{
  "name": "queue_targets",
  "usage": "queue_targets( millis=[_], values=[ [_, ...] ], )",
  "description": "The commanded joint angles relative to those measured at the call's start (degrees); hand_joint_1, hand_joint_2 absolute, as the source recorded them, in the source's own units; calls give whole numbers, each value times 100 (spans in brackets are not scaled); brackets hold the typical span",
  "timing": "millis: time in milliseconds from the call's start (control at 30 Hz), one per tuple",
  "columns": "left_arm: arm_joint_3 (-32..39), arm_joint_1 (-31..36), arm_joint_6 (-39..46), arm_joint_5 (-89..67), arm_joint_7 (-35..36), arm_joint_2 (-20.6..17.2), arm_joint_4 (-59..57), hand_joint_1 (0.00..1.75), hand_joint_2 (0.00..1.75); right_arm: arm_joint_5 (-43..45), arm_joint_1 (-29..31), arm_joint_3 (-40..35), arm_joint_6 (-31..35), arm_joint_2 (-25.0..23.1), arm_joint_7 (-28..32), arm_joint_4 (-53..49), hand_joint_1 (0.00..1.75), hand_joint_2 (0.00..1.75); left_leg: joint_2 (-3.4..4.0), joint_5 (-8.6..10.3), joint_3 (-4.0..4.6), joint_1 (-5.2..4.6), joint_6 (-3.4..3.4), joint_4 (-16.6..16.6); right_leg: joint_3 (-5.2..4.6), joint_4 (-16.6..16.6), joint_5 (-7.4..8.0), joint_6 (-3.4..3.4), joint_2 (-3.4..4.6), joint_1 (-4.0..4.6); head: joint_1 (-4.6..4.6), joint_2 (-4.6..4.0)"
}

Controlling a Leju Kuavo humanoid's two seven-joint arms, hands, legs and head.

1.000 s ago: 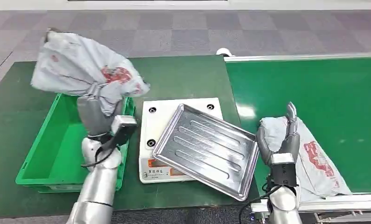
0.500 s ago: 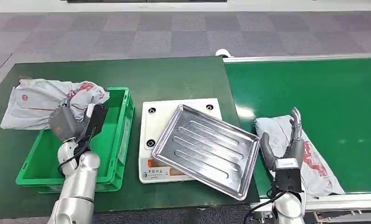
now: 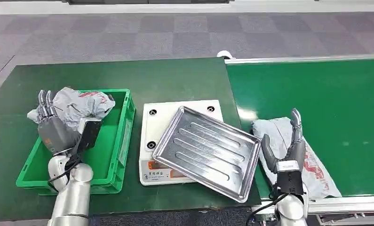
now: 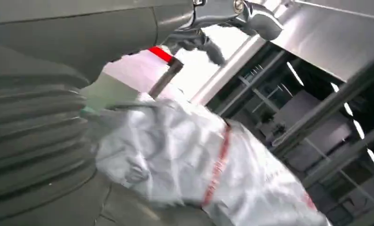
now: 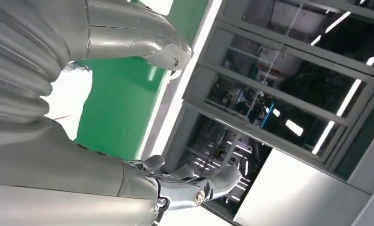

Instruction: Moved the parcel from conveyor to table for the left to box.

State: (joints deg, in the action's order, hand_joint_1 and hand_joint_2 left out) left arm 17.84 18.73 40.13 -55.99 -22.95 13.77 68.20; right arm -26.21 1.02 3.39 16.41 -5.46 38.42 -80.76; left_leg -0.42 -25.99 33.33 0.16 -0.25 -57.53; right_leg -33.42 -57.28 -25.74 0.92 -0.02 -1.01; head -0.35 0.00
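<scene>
On the green conveyor (image 3: 345, 94), near its front edge, a soft, light, crinkly parcel (image 3: 312, 165) was under the wide-open right hand (image 3: 288, 148), and was best gripped by its loose middle folds.

two grey parcels (image 3: 81, 106) (image 3: 300, 157), one green crate (image 3: 119, 141), one steel tray (image 3: 208, 150), one white scale (image 3: 149, 141)

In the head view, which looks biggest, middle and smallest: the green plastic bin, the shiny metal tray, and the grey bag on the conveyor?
1. Green plastic bin and shiny ridged metal tray: the bin looks biggest, the tray middle.
2. Grey plastic parcel bag on the green conveyor belt: smallest, though the right hand hides part of it.
</scene>
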Motion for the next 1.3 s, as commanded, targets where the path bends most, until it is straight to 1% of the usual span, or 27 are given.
queue_targets(
  millis=[33,100,133,167,200,233,333,367,400,433,467,500,533,567,600,633,667,700,733,767,867,1067,1300],
  values=[
    [62,-339,-13,911,-582,185,297,0,0,18,182,-68,-28,46,3,328,0,175,9,3,3,5,0,4,-2,10,7,-5,4,6,0,0],
    [45,-361,-13,992,-648,196,345,0,0,19,197,-75,-31,48,3,351,0,175,18,2,12,9,0,0,-13,9,10,-6,12,11,0,0],
    [20,-397,-13,1169,-779,222,416,0,0,21,228,-89,-28,48,12,391,0,175,17,2,14,9,-1,0,-16,8,10,-6,11,11,2,0],
    [49,-443,-13,1501,-1100,271,536,0,0,24,259,-108,-24,53,24,434,0,175,12,4,14,5,0,3,-16,8,11,-4,7,7,0,0],
    [49,-443,-13,1501,-1100,271,536,0,0,24,259,-108,-24,53,24,434,0,175,17,2,12,6,0,3,-15,8,11,-6,12,8,2,0],
    [30,-527,-13,1861,-1447,350,680,0,0,33,303,-134,0,69,47,495,0,175,16,2,12,9,0,5,-12,13,12,-7,10,11,2,0],
    [-155,-666,-13,2129,-1677,403,940,0,0,54,331,-133,24,85,63,532,0,175,25,-1,6,11,1,11,-5,25,14,-8,19,14,2,0],
    [-561,-778,-13,2602,-1705,292,1229,0,0,73,332,-142,36,95,73,538,0,175,12,-2,14,6,0,-1,-13,7,7,-4,10,7,2,0],
    [-580,-788,-13,2601,-1705,307,1251,0,0,74,330,-142,38,96,74,539,0,175,17,-4,12,8,-1,1,-11,10,7,-6,14,10,2,0],
    [-881,-831,-13,2833,-1705,233,1337,0,0,85,326,-144,45,103,80,543,0,175,8,-2,19,9,0,-3,-18,7,7,-5,6,10,2,0],
    [-1870,-945,-13,3583,-1705,-247,1500,0,0,111,342,-168,45,129,101,576,0,175,8,-2,18,9,0,0,-15,12,8,-6,6,11,2,0],
    [-2099,-945,-13,3702,-1705,-304,1480,0,0,126,357,-175,45,139,112,600,0,175,3,-3,24,9,1,-4,-21,7,4,-3,2,10,2,0],
    [-2391,-944,-287,3913,-1620,-399,1430,0,0,142,373,-187,46,157,128,630,0,175,0,-1,25,9,1,-1,-22,9,4,-5,-3,11,0,0],
    [-2761,-960,-1340,4625,-1377,-530,1460,0,0,163,394,-198,43,191,155,668,0,175,-2,0,24,8,1,2,-20,11,4,-7,-6,10,2,0],
    [-2793,-965,-1314,4605,-1382,-489,1430,0,0,171,400,-201,43,199,158,675,0,175,-4,2,23,12,1,6,-15,19,6,-8,-9,14,0,0],
    [-2986,-942,-1731,4833,-1318,-534,1354,0,0,199,422,-205,38,216,158,696,0,175,0,5,11,14,0,21,-2,37,12,-14,-7,18,0,0],
    [-3245,-908,-2290,4939,-1207,-666,1259,0,0,221,465,-249,3,248,158,706,0,175,-3,0,24,9,3,1,-19,13,4,-4,-6,11,2,0],
    [-3378,-880,-2885,5110,-1106,-710,1187,0,0,256,522,-293,-5,278,158,748,0,175,-2,2,23,7,3,5,-19,15,5,-5,-6,9,0,0],
    [-3386,-875,-2894,5085,-1138,-626,1078,0,0,263,609,-305,-22,284,158,823,0,175,-1,5,20,5,3,9,-17,18,7,-6,-6,7,2,0],
    [-3550,-831,-3867,5476,-1052,-625,916,0,175,290,688,-328,-60,287,158,873,0,175,3,0,25,4,5,2,-21,11,6,-1,-1,5,2,0],
    [-3628,-759,-4367,5645,-923,-496,570,0,175,453,692,-322,-259,223,158,804,0,175,11,-2,21,3,5,3,-20,13,7,0,7,4,0,0],
    [-3765,-549,-4550,5553,-836,-357,-89,0,175,693,376,-294,-616,109,158,280,0,175,1,-1,16,2,1,8,-16,16,4,-4,1,3,2,0],
    [-3677,-473,-4557,5657,-848,-346,-227,0,175,769,295,-196,-701,97,140,159,0,175,2,-5,28,2,1,-2,-31,8,2,1,4,4,2,0]
  ],
)
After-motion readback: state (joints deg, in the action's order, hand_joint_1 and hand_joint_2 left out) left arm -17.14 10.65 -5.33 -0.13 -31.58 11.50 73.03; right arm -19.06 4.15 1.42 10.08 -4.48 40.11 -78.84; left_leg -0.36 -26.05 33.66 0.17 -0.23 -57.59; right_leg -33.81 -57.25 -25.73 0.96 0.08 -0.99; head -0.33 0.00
